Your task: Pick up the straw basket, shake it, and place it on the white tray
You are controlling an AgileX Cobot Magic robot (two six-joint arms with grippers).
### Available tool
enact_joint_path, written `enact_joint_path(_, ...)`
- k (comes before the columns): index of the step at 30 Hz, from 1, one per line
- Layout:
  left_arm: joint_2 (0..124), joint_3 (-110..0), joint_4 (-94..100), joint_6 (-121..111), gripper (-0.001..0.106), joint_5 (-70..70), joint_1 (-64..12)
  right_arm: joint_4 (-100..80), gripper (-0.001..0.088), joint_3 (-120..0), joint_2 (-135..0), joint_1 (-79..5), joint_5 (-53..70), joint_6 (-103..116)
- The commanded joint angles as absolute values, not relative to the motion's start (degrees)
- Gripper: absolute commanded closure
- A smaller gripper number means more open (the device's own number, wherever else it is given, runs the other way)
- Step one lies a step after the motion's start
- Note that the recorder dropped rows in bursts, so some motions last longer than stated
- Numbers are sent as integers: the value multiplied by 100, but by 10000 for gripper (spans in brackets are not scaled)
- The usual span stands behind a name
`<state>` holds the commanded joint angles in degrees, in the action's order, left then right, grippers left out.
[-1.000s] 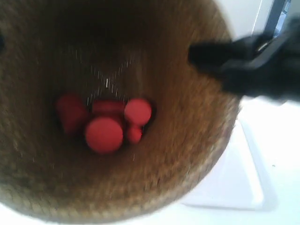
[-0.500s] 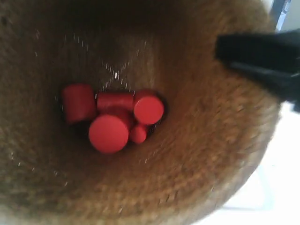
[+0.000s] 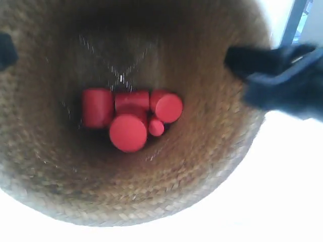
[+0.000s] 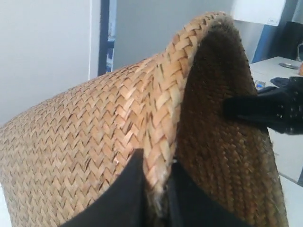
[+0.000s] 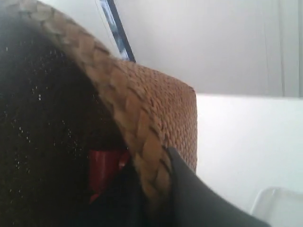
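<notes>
The straw basket (image 3: 212, 166) fills the exterior view, seen from above and held off the surface. Several red cylinders (image 3: 130, 117) lie clustered on its bottom. My left gripper (image 4: 158, 161) is shut on the braided rim (image 4: 165, 99), one finger outside and one inside. My right gripper (image 5: 151, 163) is shut on the opposite rim (image 5: 118, 99) in the same way. In the exterior view a black gripper (image 3: 242, 60) clamps the rim at the right, and a dark finger (image 3: 5, 50) shows at the left edge. A rounded corner of the white tray (image 5: 279, 208) lies below the basket.
A white tabletop (image 5: 236, 142) spreads under the basket. The other arm's black gripper (image 4: 265, 109) shows across the rim in the left wrist view. A dark blue upright post (image 3: 295, 20) stands at the back right, and a pale wall (image 5: 213, 42) lies behind.
The basket swung toward the camera and then back away. The red cylinders shifted right and up in the view. The tray at the lower right is no longer distinguishable.
</notes>
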<state>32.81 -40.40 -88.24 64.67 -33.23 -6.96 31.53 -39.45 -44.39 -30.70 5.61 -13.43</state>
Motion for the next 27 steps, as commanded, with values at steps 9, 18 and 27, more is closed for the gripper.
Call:
enact_joint_path(9, 3505, -3997, -8458, 6456, 1053, -2566, -696, 3007, 868, -3524, -4769, -3194, -570, -1741)
enact_joint_path(18, 3269, -4030, -7612, 6220, 1053, -2745, -696, 2939, 868, -3690, -4567, -3253, -203, -1785)
enact_joint_path(27, 2988, -4288, -7450, 6029, 1053, -2925, -696, 2731, 868, -4175, -4314, -3357, 452, -1533)
